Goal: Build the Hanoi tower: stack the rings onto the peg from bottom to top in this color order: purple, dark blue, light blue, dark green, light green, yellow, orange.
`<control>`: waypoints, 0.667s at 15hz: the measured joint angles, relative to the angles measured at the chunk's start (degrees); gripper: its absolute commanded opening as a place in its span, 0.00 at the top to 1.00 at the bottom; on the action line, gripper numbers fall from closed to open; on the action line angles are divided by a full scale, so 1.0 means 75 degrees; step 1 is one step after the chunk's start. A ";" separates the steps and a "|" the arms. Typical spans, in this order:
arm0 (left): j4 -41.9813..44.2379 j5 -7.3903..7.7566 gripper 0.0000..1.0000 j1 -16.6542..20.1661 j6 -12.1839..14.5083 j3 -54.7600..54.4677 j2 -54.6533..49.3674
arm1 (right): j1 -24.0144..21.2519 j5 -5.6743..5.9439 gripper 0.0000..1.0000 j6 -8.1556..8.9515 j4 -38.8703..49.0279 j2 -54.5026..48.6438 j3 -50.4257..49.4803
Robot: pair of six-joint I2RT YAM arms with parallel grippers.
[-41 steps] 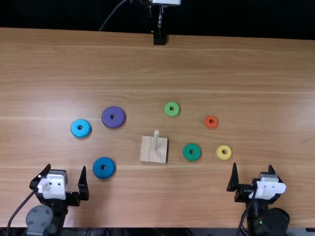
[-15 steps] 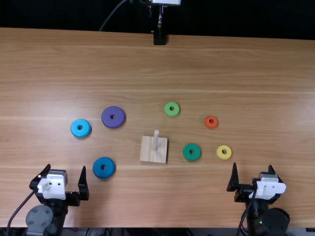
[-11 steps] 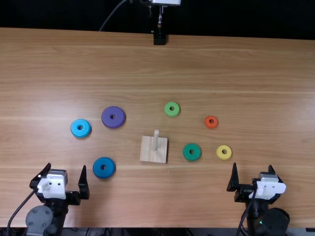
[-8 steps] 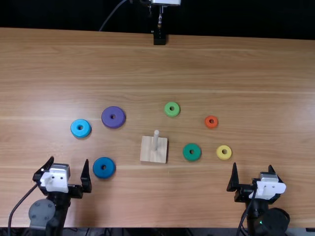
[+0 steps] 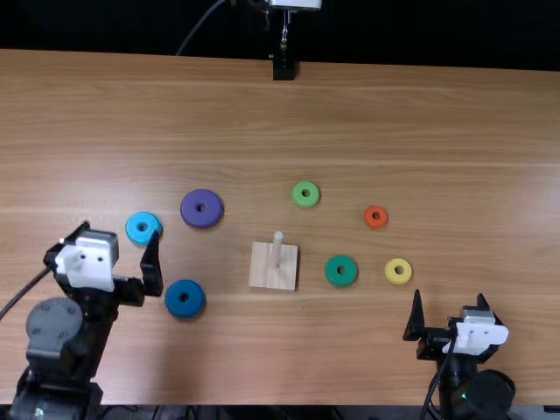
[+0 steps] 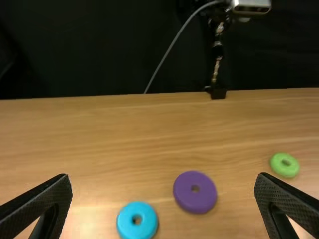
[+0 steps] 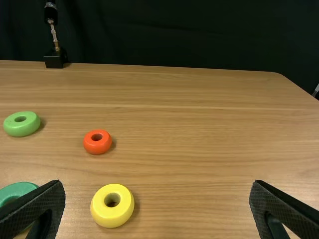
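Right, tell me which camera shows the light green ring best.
The right wrist view: the light green ring looks largest there, its hole and side wall both plain. The left wrist view shows it whole but smaller; the top view shows it whole too, smallest of all.

- bare wood is lining table (image 5: 420, 114) far edge, passable
- peg (image 5: 277, 251) is blocking low crossings nearer near edge
- light blue ring (image 5: 142, 226) is lying ahead of left gripper (image 5: 120, 232)

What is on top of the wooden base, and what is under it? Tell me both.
On the wooden base stands the peg, with nothing threaded on it. What lies under the base can't be seen, because the base itself covers that spot.
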 measured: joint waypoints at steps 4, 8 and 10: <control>-0.1102 -0.0152 0.00 -0.0982 0.0000 0.1512 0.1390 | 0.0000 0.0003 0.00 0.0000 0.0003 0.0000 0.0000; -0.1131 -0.0210 0.00 -0.0927 0.0017 0.1492 0.0927 | 0.0000 0.0000 0.00 -0.0003 0.0003 0.0000 0.0000; -0.1043 0.0125 0.00 -0.0044 0.0006 0.1125 0.0204 | -0.0003 0.0003 0.00 0.0000 0.0003 0.0000 0.0000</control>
